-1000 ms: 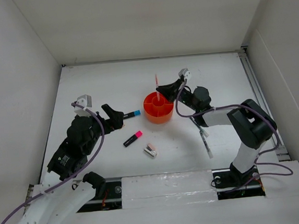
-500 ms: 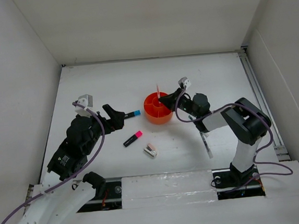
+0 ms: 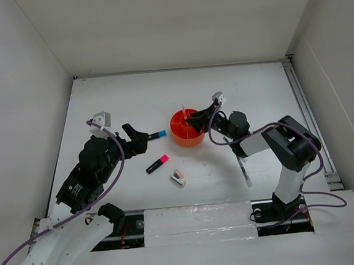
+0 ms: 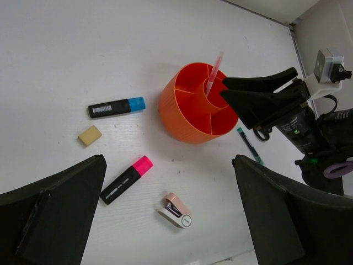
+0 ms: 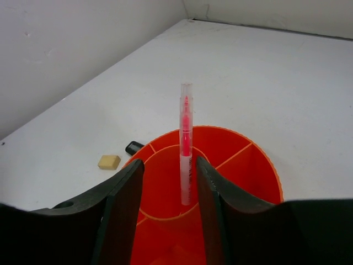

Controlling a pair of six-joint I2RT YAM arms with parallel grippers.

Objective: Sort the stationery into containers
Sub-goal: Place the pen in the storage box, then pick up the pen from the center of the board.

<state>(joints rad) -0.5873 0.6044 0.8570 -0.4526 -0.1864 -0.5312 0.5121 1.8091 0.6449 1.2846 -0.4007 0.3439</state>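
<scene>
The round orange organiser (image 3: pixel 187 134) (image 4: pixel 187 124) (image 5: pixel 242 144) stands mid-table. A pink pen (image 5: pixel 186 149) (image 4: pixel 214 72) (image 3: pixel 183 109) stands upright in its central cup. My right gripper (image 5: pixel 170 165) (image 3: pixel 191 120) is open over the cup, a finger on either side of the pen and a gap to each. My left gripper (image 4: pixel 167 159) (image 3: pixel 141 137) hangs wide open above the table, holding nothing. Lying loose are a blue-capped marker (image 4: pixel 117 107) (image 3: pixel 158 134), a pink-capped marker (image 4: pixel 126 180) (image 3: pixel 157 164), a tan eraser (image 4: pixel 90 135) (image 5: pixel 109 162) and a pink-white clip piece (image 4: pixel 177 210) (image 3: pixel 178 178).
Thin black pens (image 3: pixel 242 164) (image 4: pixel 250 146) lie right of the organiser, partly under my right arm. White walls close in the table on three sides. A metal rail (image 3: pixel 306 115) runs along the right edge, and a taped strip (image 3: pixel 197 220) marks the front edge.
My right gripper came down over the organiser and opened. The pink pen left its fingers and now stands lower, inside the central cup. The left arm has not moved.
</scene>
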